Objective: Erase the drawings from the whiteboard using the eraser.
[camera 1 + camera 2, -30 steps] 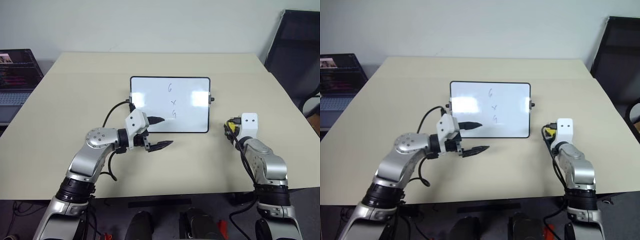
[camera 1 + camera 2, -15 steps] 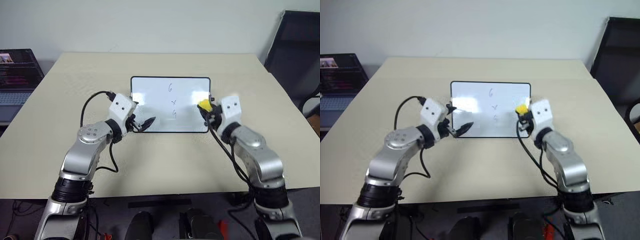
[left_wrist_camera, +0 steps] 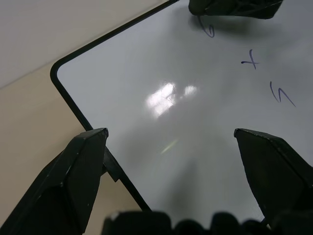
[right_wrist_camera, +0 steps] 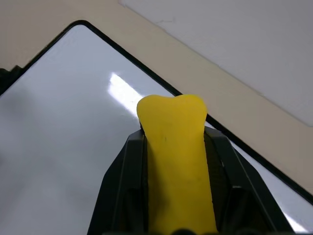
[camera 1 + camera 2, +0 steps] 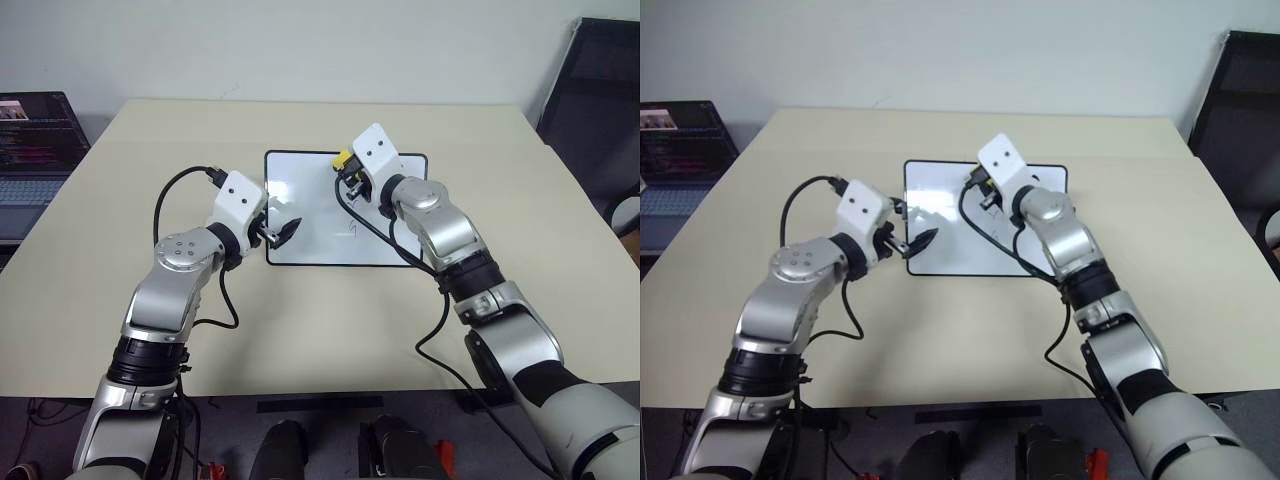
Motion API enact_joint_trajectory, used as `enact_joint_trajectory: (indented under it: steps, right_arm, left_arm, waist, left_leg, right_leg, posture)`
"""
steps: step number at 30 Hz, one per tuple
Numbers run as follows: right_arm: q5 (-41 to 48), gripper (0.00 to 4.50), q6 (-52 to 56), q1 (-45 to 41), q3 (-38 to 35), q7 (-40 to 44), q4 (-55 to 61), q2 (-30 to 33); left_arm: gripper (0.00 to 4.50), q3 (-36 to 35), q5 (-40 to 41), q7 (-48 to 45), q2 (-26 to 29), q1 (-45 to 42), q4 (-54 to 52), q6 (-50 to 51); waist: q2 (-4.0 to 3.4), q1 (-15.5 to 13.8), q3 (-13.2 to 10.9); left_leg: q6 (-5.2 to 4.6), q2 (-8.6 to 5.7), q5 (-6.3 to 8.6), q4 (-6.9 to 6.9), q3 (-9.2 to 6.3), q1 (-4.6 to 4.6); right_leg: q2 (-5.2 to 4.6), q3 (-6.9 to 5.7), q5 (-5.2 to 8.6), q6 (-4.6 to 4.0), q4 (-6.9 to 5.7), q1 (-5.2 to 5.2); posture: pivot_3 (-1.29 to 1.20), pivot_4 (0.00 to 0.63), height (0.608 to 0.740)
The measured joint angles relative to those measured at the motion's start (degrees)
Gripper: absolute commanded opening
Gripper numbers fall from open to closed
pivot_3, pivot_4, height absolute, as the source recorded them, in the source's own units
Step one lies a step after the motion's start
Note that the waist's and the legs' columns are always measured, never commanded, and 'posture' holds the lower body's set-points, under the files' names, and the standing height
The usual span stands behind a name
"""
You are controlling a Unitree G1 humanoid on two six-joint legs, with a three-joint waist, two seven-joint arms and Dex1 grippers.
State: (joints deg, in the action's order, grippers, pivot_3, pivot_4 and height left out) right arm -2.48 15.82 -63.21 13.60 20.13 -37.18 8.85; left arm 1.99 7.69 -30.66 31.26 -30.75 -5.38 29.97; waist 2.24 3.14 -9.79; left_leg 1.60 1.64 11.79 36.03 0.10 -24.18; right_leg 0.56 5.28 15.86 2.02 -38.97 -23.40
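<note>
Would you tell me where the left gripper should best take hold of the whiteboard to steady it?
Probably its left short edge, approached from the robot's left: the whiteboard lies flat and thin, that frame sits between the open left gripper's fingers, and a grip there keeps clear of the drawings.
</note>
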Motion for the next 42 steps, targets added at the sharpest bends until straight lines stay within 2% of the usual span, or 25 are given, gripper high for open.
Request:
enact_joint_trajectory:
  steps: [5, 15, 22, 33, 38, 42]
  right_arm:
    - [-3.18, 1.13, -6.69, -2.03, 0.00, -1.51, -8.94, -0.23]
    - [-8.03, 1.13, -8.08, -0.89, 3.53, 5.50, -7.99, 0.73]
    - [-9.96, 1.13, -10.83, -1.68, 2.92, -0.63, -10.40, 1.01]
    - [-12.23, 1.13, -9.64, 0.63, 4.84, 5.66, -6.23, 1.73]
    - [-12.54, 1.13, -9.90, 0.92, 4.83, 3.89, -5.90, 1.73]
    - [-10.87, 1.13, -7.82, 2.58, 1.40, 3.31, -2.37, 2.29]
  left_arm:
    - [4.50, 0.02, -0.04, -0.06, -0.05, -0.80, -0.01, 0.01]
    - [4.50, 0.11, -0.03, -0.51, -0.10, -0.78, -0.13, -0.03]
    - [4.50, 0.42, -0.03, -0.80, -0.38, -0.38, -1.14, 0.01]
    - [4.50, 0.46, -0.04, -0.79, -1.25, 0.35, -2.06, 0.82]
    - [4.50, 0.46, -0.07, -0.97, -1.25, 0.73, -1.96, 0.07]
    - [4.50, 0.41, -0.06, -1.21, -1.27, 1.81, -1.51, -0.85]
  waist:
    - [0.00, 0.14, 0.00]
    - [-0.01, 0.30, 0.00]
    - [0.00, 0.17, 0.00]
    - [0.00, 0.30, 0.01]
    - [0.00, 0.26, 0.01]
    - [-0.01, 0.17, 0.00]
  left_leg:
    - [0.00, -0.01, 0.00, 0.00, 0.02, 0.01]
    - [0.00, 0.00, 0.00, 0.02, 0.00, 0.21]
    - [0.00, -0.01, -0.01, 0.03, 0.00, 0.20]
    - [0.00, 0.00, -0.01, 0.04, 0.01, 0.26]
    - [0.00, 0.00, -0.01, 0.05, 0.01, 0.26]
    - [0.01, 0.00, -0.01, 0.03, -0.01, 0.21]
  right_leg:
    - [0.00, 0.04, 0.00, 0.00, -0.01, 0.00]
    - [0.03, 0.04, -0.01, 0.00, -0.12, 0.13]
    - [0.02, 0.04, -0.01, 0.00, -0.12, 0.14]
    - [0.04, 0.06, -0.01, 0.00, -0.14, 0.17]
    - [0.03, 0.06, -0.01, 0.00, -0.14, 0.18]
    - [0.02, 0.04, -0.01, 0.00, -0.10, 0.16]
  posture:
    - [0.00, 0.150, 0.740]
    - [0.00, 0.150, 0.740]
    - [0.00, 0.150, 0.740]
    - [0.00, 0.150, 0.740]
    - [0.00, 0.150, 0.740]
    - [0.00, 0.150, 0.740]
